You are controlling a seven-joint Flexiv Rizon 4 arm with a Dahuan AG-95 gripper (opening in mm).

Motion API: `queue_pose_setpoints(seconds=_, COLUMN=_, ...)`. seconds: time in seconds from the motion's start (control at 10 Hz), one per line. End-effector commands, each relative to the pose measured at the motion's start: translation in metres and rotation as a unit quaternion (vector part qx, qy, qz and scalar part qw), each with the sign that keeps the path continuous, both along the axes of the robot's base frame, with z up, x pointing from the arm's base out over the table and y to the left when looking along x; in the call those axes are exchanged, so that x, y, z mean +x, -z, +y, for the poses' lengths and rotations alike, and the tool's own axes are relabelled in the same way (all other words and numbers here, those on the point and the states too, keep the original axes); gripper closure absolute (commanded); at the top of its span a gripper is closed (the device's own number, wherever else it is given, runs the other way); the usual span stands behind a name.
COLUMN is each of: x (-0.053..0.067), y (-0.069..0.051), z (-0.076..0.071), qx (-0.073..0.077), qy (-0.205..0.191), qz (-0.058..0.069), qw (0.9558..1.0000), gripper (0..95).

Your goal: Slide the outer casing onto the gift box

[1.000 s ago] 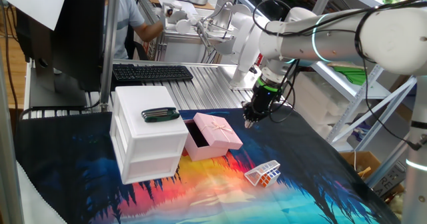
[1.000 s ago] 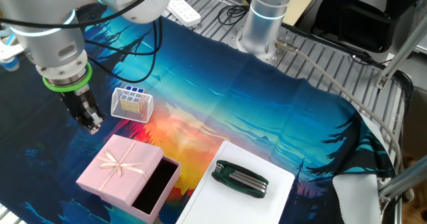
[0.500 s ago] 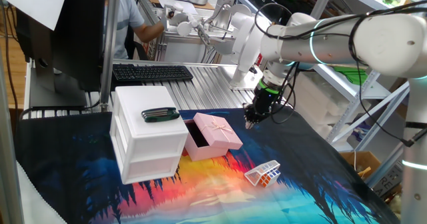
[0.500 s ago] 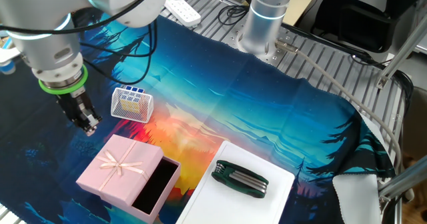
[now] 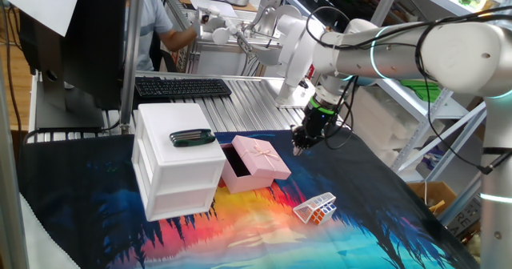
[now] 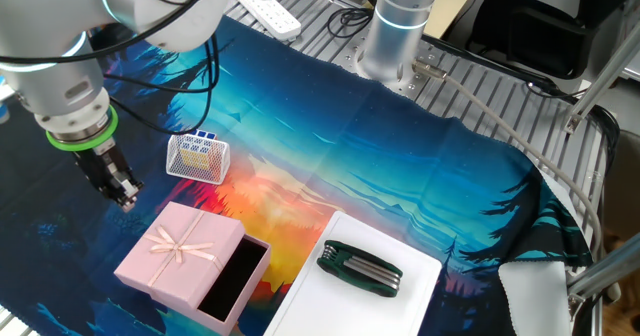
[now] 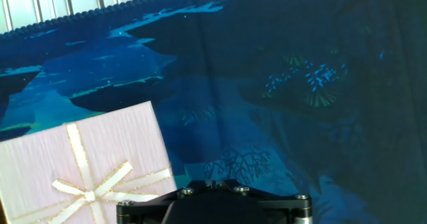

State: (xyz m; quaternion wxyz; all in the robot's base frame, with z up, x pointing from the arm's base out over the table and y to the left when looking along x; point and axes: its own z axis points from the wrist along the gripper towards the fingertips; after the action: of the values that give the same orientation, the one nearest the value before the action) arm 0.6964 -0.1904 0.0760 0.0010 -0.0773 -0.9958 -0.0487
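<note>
A white drawer cabinet [image 5: 178, 169] stands on a printed cloth [image 5: 336, 237] of blue, orange and red. A dark green folding tool [image 5: 192, 138] lies on the cabinet's top. A white mesh holder with a coloured puzzle cube [image 5: 314, 208] in it rests tilted on the cloth, well apart from the cabinet. Behind the cloth, a black keyboard [image 5: 182, 86] lies on a slatted metal table [image 5: 256, 101]. A white power strip [image 6: 266, 3] lies on the slats.
</note>
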Motion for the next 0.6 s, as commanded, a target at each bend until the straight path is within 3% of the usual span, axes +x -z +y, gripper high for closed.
queue_pose_setpoints(seconds=0.1, x=0.0, y=0.0057, z=-0.0002, qx=0.008, qy=-0.002, qz=-0.001, qw=1.0, gripper=95.0)
queue_pose_setpoints(seconds=0.6, x=0.001, y=0.0107, z=-0.0013, qx=0.011, qy=-0.008, qz=-0.001, qw=0.9999, gripper=95.0)
